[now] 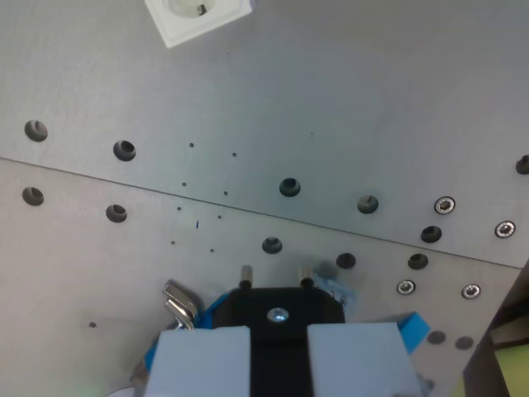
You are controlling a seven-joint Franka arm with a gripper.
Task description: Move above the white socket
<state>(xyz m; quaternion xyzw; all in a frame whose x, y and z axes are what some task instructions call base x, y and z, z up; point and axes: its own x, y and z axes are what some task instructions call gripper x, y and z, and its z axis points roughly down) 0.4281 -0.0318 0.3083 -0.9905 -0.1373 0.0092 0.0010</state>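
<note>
i see the white socket (197,16) at the very top of the wrist view, a bit to the view's left, partly cut off by the edge. my gripper (278,351) sits at the bottom, well apart from the socket. it holds a black plug (283,318) tight between its two pale pads, pins pointing up toward the socket. the grey plate (331,107) with bolt holes lies between them. i think i must go forward and a little left.
</note>
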